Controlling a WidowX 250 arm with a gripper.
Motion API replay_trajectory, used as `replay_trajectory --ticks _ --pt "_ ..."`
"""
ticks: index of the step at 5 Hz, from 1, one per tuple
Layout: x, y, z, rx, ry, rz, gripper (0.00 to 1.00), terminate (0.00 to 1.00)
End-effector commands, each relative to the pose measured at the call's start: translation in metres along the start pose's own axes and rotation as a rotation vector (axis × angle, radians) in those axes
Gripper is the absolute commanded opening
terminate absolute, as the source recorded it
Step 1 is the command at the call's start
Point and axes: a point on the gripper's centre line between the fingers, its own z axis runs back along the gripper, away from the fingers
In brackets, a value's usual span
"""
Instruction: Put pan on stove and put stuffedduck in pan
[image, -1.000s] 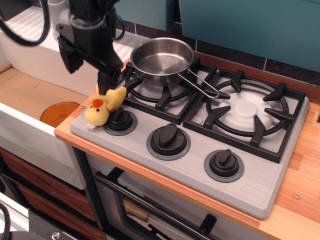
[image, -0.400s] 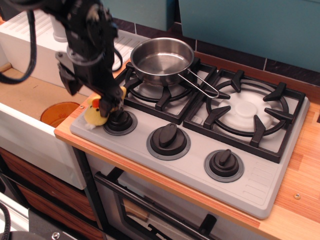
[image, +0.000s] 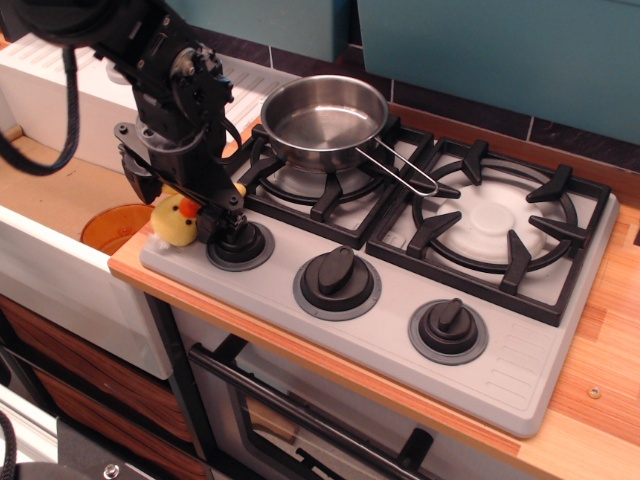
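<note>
Stove (image: 560, 345) of grey plastic carries two black cast grates over white burners and three round black knobs. One shiny round steel pan (image: 322, 120) with a thin wire handle rests on the left grate. One small yellow plush duck (image: 172, 220) sits at the stove's front-left corner, the black gripper (image: 180, 212) closed around it.

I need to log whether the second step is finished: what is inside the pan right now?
The pan on the stove holds nothing; its bare shiny bottom shows, though the near rim hides a sliver. The stuffedduck sits at the stove's front-left corner, between the hand's fingers.
</note>
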Motion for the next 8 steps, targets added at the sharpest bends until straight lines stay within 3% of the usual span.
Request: replay_trajectory --ticks 1,3,5,8 --pt "0.014 0.001 0.013 -0.011 0.067 -0.002 0.00 0.00" --pt "0.055 0.024 0.056 0.028 0.146 -0.061 0.00 0.00" --pt "0.093 0.034 0.090 0.072 0.176 -0.104 0.00 0.00" --pt "0.112 0.005 0.086 0.057 0.162 -0.097 0.00 0.00"
